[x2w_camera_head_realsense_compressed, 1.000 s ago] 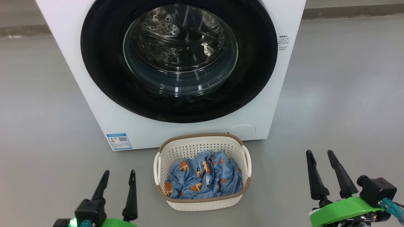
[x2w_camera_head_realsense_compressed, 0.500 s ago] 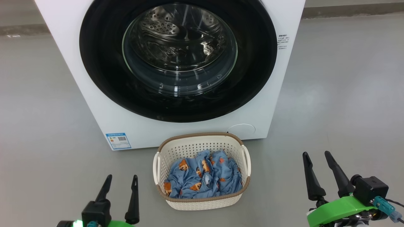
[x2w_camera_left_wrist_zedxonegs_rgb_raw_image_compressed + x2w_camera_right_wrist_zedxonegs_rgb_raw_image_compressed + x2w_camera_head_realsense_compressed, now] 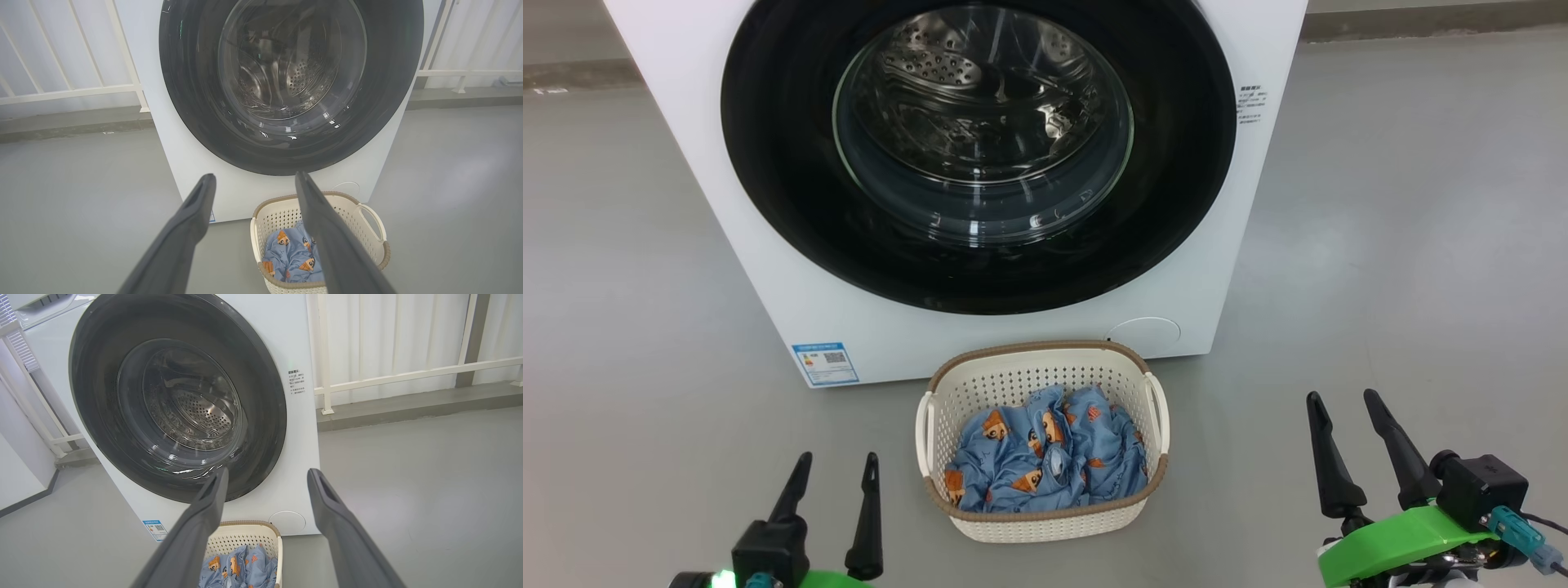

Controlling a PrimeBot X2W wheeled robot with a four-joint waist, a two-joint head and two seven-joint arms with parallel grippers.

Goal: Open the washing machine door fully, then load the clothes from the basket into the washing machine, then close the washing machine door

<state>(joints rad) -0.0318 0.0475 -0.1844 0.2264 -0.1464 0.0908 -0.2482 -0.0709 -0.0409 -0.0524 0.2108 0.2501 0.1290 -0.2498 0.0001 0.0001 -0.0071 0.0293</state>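
Note:
The white washing machine [image 3: 792, 269] stands ahead on the floor. Its round door [image 3: 784, 204], a black ring around a clear glass window, lies flush against the front, shut. The steel drum [image 3: 947, 73] shows through the glass. In front of it sits the cream basket [image 3: 1013, 376] with the blue printed clothes [image 3: 1045, 465] inside. My left gripper [image 3: 839, 464] is open, low and left of the basket. My right gripper [image 3: 1343, 398] is open to the basket's right. Both hold nothing. The door [image 3: 196, 114], basket [image 3: 282, 212] and clothes [image 3: 290, 253] also appear beyond my left gripper [image 3: 253, 177], and the door [image 3: 261, 428] beyond my right gripper [image 3: 267, 473].
Grey floor [image 3: 1405, 245] spreads on both sides of the machine. A white railing [image 3: 408, 373] and a low kerb run behind it. A blue label sticker [image 3: 825, 363] and a round filter cover [image 3: 1145, 333] sit low on the machine's front.
The whole head view has shifted slightly, so the camera has moved. Both grippers stay open at about the same places; the door and the basket are unmoved.

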